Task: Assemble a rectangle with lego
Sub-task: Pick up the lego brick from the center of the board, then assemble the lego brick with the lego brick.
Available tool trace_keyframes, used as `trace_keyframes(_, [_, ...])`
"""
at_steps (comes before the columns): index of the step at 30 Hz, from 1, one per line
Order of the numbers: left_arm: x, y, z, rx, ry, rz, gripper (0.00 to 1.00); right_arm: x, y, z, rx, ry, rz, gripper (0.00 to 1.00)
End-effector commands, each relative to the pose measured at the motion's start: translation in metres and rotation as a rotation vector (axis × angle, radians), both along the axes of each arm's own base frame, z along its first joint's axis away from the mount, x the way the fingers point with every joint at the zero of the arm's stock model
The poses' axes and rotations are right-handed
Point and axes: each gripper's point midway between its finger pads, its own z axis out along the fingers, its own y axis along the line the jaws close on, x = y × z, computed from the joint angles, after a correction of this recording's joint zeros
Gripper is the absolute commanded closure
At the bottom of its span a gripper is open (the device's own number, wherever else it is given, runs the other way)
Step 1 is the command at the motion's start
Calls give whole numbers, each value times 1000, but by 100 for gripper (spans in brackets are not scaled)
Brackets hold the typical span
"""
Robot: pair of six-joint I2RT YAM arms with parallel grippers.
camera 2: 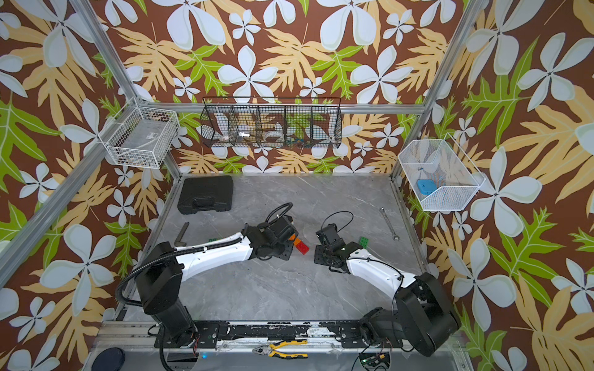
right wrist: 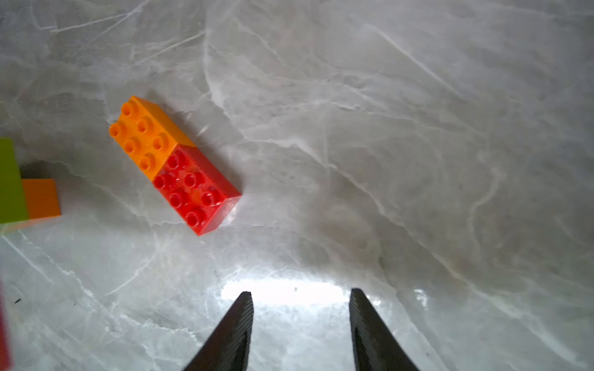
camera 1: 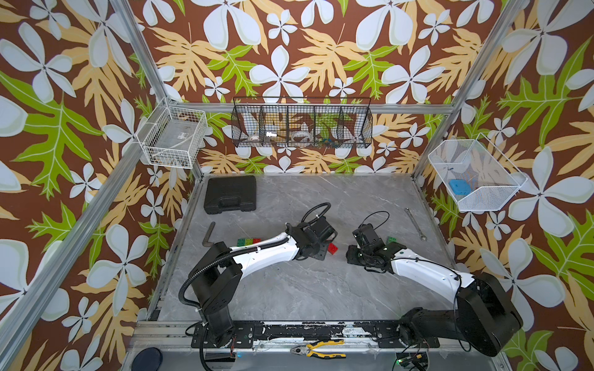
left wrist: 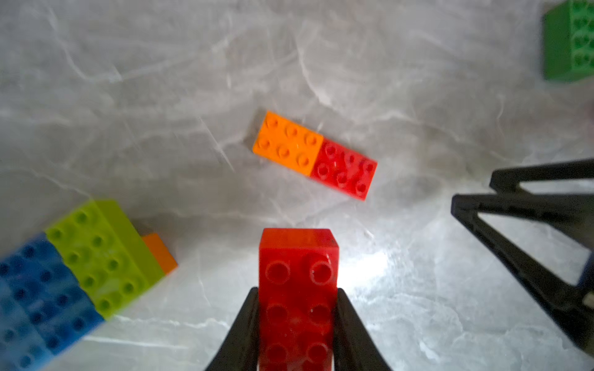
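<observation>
The left gripper [left wrist: 297,290] clamps a glossy, studded red brick [left wrist: 299,253]. The right gripper [right wrist: 300,292] stands apart near a joined orange-and-red pair [right wrist: 175,168].

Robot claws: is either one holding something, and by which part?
The left gripper clamps a red brick by its two long sides, near one end. The right gripper is open, holding nothing.

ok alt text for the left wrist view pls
The left gripper holds a red lego brick against a grey marble tabletop. Nearby lie a joined orange-and-red brick pair, a blue-and-lime brick cluster and a green brick.
</observation>
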Motion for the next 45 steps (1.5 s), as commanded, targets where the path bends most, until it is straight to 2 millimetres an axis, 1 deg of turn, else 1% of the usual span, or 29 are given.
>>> trace_keyframes(1, [22, -20, 15, -5, -49, -140, 100, 7, -8, 1, 10, -14, -4, 54])
trace_keyframes(4, [42, -42, 13, -14, -34, -181, 100, 16, -15, 4, 14, -21, -22, 54])
trace_keyframes(6, [48, -57, 7, -21, -8, -203, 100, 21, -17, 5, 16, -23, -23, 55])
trace_keyframes(8, [53, -67, 2, -22, 15, -205, 100, 25, -17, 5, 20, -22, -21, 55])
trace_keyframes(11, [57, -72, -6, -4, 38, -206, 100, 28, -16, 0, 20, -8, -14, 56])
trace_keyframes(15, [59, -74, -16, 11, 52, -221, 100, 30, -14, -8, 24, 10, -8, 56])
trace_keyframes(18, [61, -69, -25, 36, 63, -230, 100, 31, -15, -12, 22, 21, -4, 57])
trace_keyframes(22, [63, -62, -34, 63, 71, -249, 100, 32, -14, -13, 24, 24, -4, 57])
trace_keyframes(30, [63, -61, -46, 91, 71, -275, 100, 33, -13, -15, 27, 31, -6, 58])
trace_keyframes(45, [63, -59, -55, 108, 75, -301, 100, 31, -13, -16, 31, 36, -8, 60])
